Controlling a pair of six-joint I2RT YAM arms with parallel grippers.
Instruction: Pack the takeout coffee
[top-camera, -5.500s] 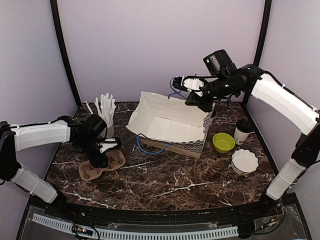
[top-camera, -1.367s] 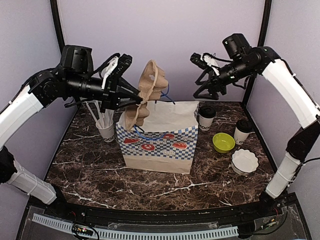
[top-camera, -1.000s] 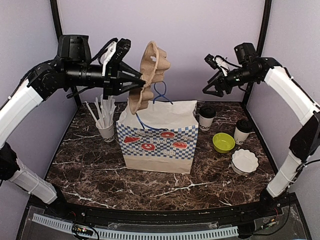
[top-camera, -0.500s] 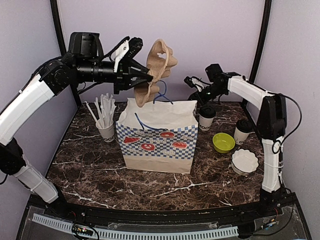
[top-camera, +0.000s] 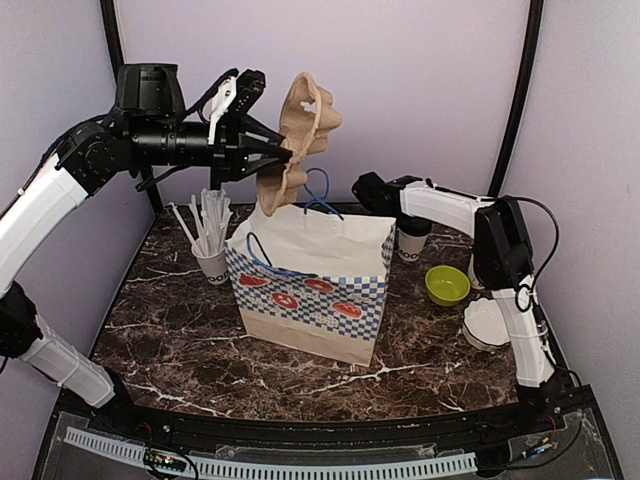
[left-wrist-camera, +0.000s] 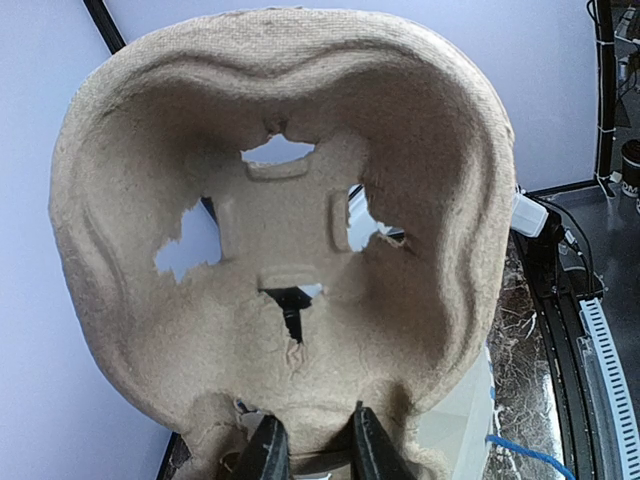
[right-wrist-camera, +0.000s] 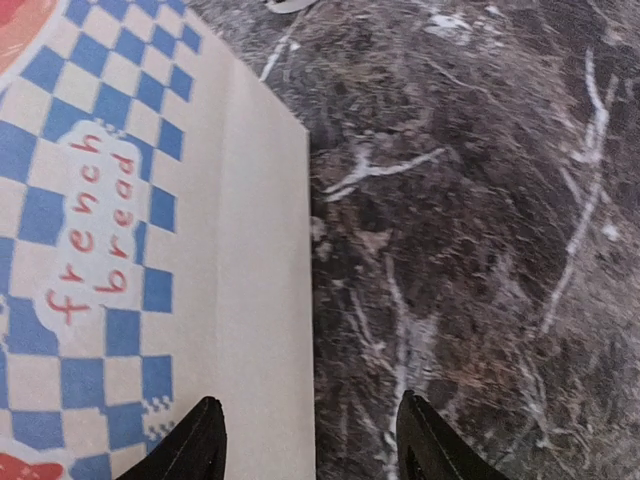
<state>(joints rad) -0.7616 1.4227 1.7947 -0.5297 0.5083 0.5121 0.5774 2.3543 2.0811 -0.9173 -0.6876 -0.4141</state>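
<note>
- Left gripper (top-camera: 268, 155) is raised above the bag, its fingers (left-wrist-camera: 268, 450) gripping the narrow middle of a brown pulp cup carrier (top-camera: 298, 135), which stands on edge and tilted in the air over the bag's open mouth
- In the left wrist view the carrier (left-wrist-camera: 300, 250) fills nearly the whole picture, and several ragged holes are torn through its middle
- Right gripper (top-camera: 362, 188) sits low behind the bag's rear right corner; the right wrist view shows its two fingers (right-wrist-camera: 200, 440) spread apart with nothing clamped between them, the bag's side and bare desk (right-wrist-camera: 480, 250) below
- One takeout coffee cup (top-camera: 408, 247) stands on the desk just behind the bag's right end, under the right arm, which covers part of its black lid
- The desk (top-camera: 180, 340) is dark brown marble-look stone with white veins, with a white slotted cable duct (top-camera: 300, 465) along its near edge
- Pale lilac walls (top-camera: 400, 80) close the space, with black posts (top-camera: 520, 80) in the corners
- The paper bag (top-camera: 300, 295) stands upright mid-desk, white with blue checks and red pictures
- On its side (right-wrist-camera: 120, 200) red letters read "french bread"
- The cup's black print near the base is too small to read surely
- A cup of white straws (top-camera: 212, 262) stands left of the bag; a lime-green bowl (top-camera: 447, 285) and a white fluted dish (top-camera: 485, 322) sit to the right
</note>
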